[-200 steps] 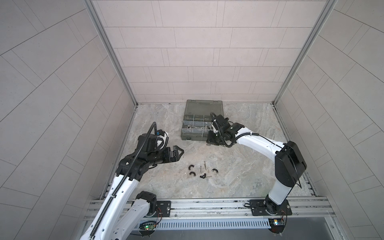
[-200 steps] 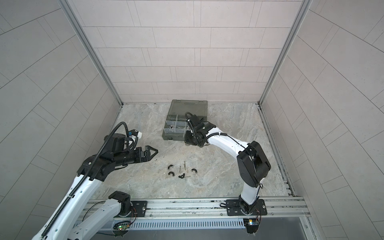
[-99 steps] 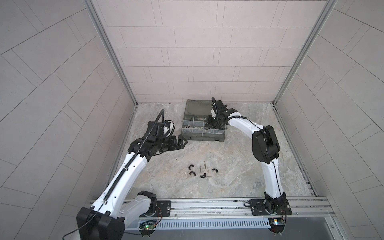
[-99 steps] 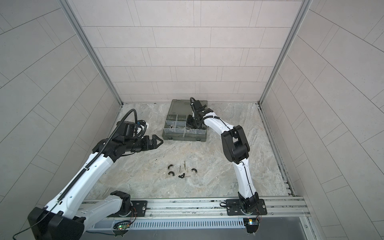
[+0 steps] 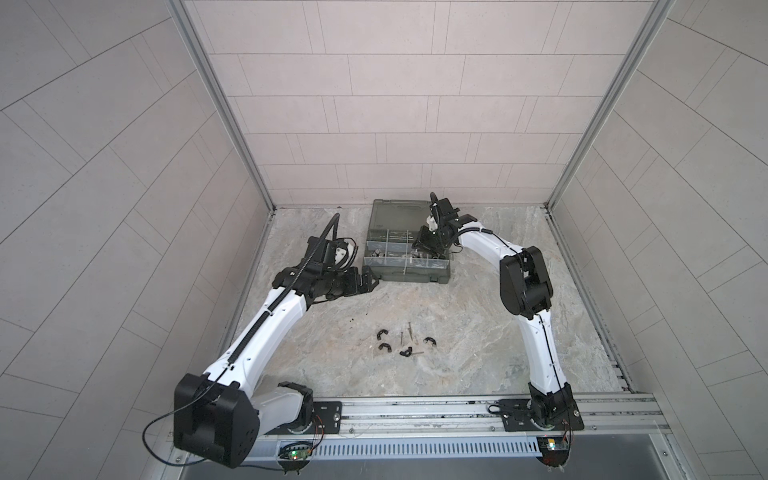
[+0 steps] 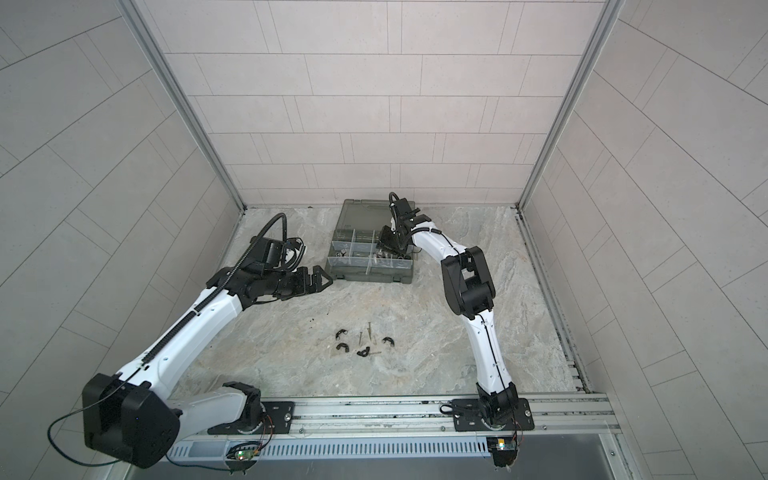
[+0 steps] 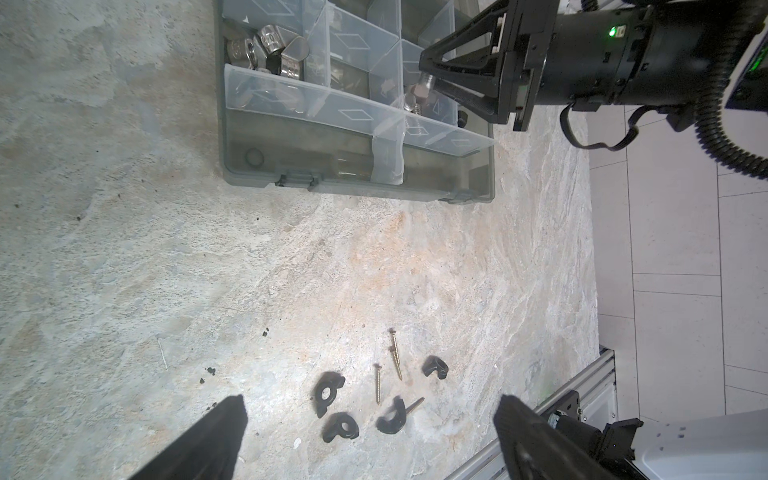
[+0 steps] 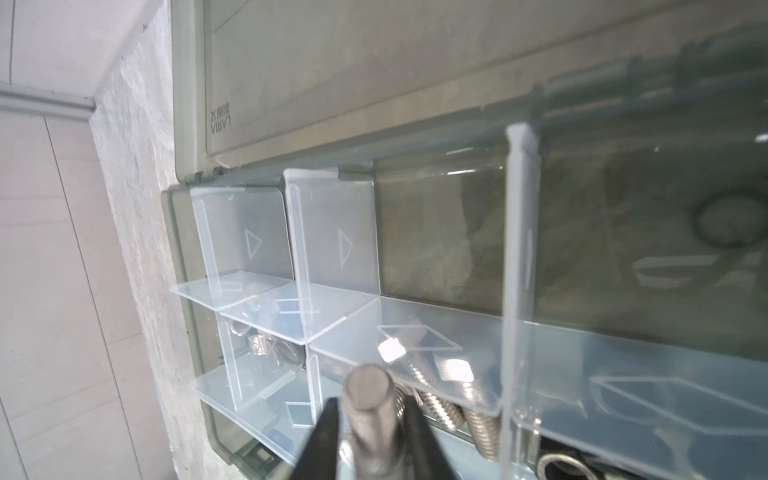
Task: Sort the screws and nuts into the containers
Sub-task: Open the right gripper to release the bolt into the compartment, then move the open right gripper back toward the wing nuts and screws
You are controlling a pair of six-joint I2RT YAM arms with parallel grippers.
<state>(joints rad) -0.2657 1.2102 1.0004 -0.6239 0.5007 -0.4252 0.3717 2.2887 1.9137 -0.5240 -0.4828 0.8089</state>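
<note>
The dark grey-green organiser case (image 5: 405, 276) (image 6: 370, 276) lies open at the back of the floor, its containers split by pale dividers (image 8: 332, 249). My right gripper (image 5: 419, 249) (image 6: 384, 249) (image 8: 370, 409) hangs over a right-hand compartment. A thick silver screw (image 8: 368, 390) stands between its fingers with a thin gap on each side, so it is open. More screws (image 8: 440, 405) lie below it. Silver nuts (image 7: 270, 43) fill a left compartment. My left gripper (image 5: 372, 282) (image 6: 322, 282) (image 7: 372, 405) is wide open and empty, just left of the case's front corner.
On the floor in front of the case lie several black hooked clips (image 7: 328, 388) (image 5: 384, 347) and a few thin brass wood screws (image 7: 397, 359). The case's smoky lid (image 8: 415, 62) lies flat behind it. Tiled walls close in on three sides; a metal rail (image 5: 415, 411) runs along the front.
My right gripper moved from the case's front right to above a compartment, and its jaws have eased apart round the screw. My left arm reached forward toward the case, still open.
</note>
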